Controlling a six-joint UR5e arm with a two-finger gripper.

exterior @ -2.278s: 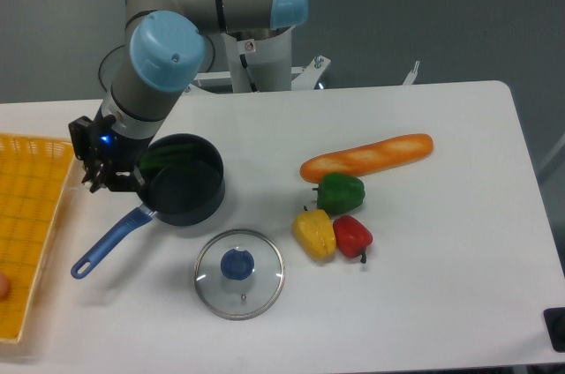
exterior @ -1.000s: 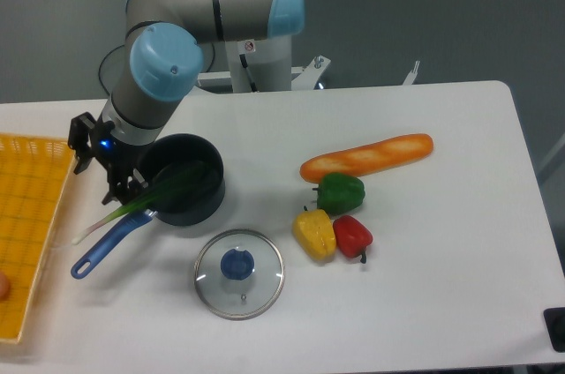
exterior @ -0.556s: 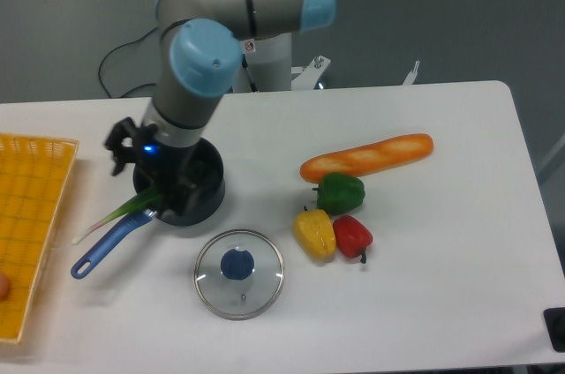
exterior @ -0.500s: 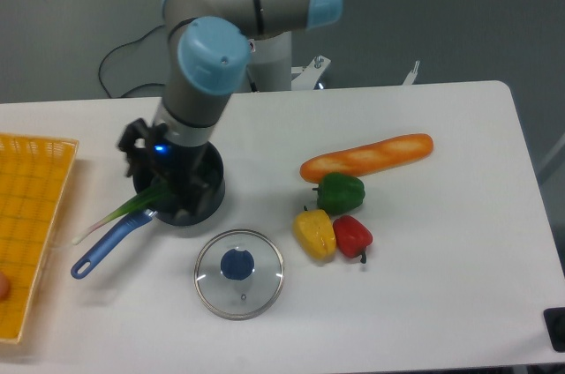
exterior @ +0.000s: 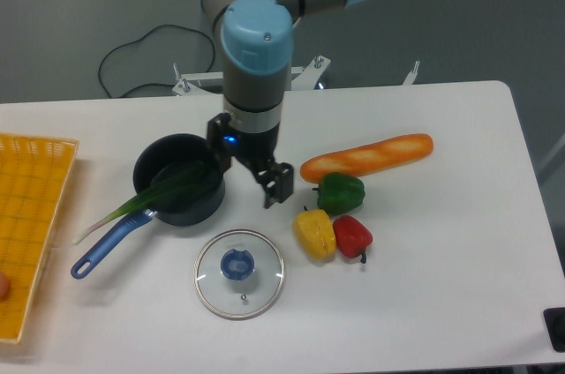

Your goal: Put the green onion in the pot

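Tool (exterior: 256,178) released, empty, right of pot (exterior: 179,179); green onion (exterior: 141,204) propped over rim

1. A white desk (exterior: 424,303) with rounded corners fills most of the view.
2. Behind the desk lies a plain grey floor (exterior: 459,12), evenly lit, with no window in sight.
3. A black cable (exterior: 132,48) loops over the floor, beyond the desk's far edge.
4. White metal brackets (exterior: 313,70) show at the far edge of the desk, and another small white piece (exterior: 411,72) sticks up further right.
5. A dark object (exterior: 555,328) sits at the lower right corner of the picture; what it is cannot be told.
6. Light is soft and shadows on the desk are faint.
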